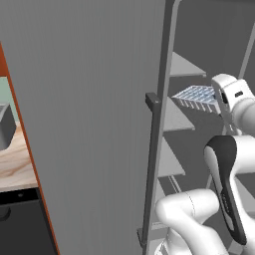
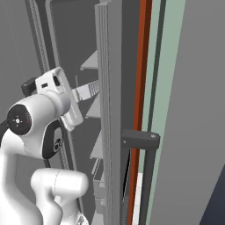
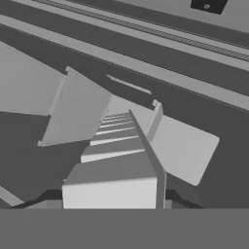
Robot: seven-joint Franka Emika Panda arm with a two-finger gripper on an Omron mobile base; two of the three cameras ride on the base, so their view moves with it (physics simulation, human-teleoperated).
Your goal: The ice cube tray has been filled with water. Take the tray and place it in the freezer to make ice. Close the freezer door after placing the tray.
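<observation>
The end effector point(image 1: 218, 102) grips the ice cube tray point(image 1: 196, 95) level above a pale shelf point(image 1: 175, 118) inside the grey freezer point(image 1: 214, 45).

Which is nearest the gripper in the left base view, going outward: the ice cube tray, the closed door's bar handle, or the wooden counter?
1. ice cube tray: held in the gripper, inside the freezer.
2. bar handle: on the closed door, left of the tray.
3. wooden counter: far left.

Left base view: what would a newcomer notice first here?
The ice cube tray, held out from the gripper inside the open freezer, level with its upper shelves. Next, the closed neighbouring door, wide across the left, its bar handle edge-on beside the shelves.
</observation>
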